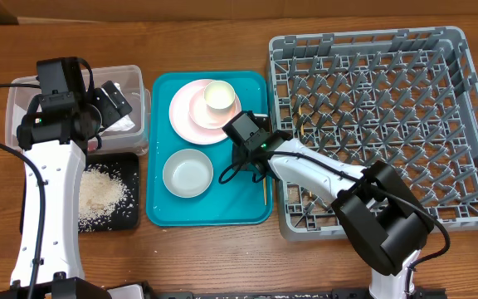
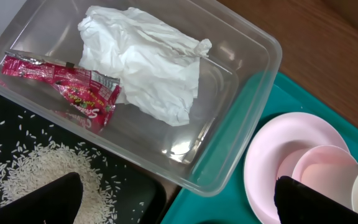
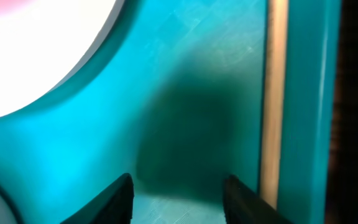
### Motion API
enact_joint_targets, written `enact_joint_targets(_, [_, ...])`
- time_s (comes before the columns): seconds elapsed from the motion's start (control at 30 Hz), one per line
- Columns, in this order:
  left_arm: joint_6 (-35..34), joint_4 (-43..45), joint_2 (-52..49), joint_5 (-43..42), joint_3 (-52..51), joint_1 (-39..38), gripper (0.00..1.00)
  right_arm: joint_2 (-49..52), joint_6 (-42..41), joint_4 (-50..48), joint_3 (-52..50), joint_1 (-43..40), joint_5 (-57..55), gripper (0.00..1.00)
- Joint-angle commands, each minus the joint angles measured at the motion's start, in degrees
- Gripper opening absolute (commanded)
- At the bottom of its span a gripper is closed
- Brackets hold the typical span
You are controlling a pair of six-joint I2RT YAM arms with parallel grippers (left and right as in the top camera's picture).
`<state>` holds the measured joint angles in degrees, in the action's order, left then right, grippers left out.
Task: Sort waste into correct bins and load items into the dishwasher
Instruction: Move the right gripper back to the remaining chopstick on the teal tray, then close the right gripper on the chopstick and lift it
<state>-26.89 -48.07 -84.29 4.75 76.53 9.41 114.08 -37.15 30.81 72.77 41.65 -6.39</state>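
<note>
Brown wooden surface, left hand wide, empty, over clear plastic tub, right hand parted, empty, above teal tray beside wooden chopstick

So the left arm stands up from its base down at 6 o'clock. The white link runs toward 12, then the black wrist bends over to about 3 o'clock. Its left claw is spread wide, with the fingers sitting at the bottom corners of the wrist view and nothing between them. The right arm stretches from 5 o'clock out toward 10, wrist tipped down. The right claw looks parted too, I think, since only the tips show.
</note>
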Motion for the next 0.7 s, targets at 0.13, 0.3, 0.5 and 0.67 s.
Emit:
enact_joint_targets(0.13, [-0.5,0.1,0.2,0.1,1.2,-0.1,1.00,1.3,2.8,3.1,2.4,0.0,-2.8,0.45])
enact_joint_targets(0.3, [-0.5,0.1,0.2,0.1,1.2,-0.1,1.00,1.3,2.9,4.2,3.1,0.4,-7.6,0.44])
enact_joint_targets(0.5, [-0.5,0.1,0.2,0.1,1.2,-0.1,1.00,1.3,6.2,3.6,3.3,3.1,-13.7,0.44])
enact_joint_targets(0.67, [-0.5,0.1,0.2,0.1,1.2,-0.1,1.00,1.3,7.7,3.4,3.5,7.1,-22.3,0.45])
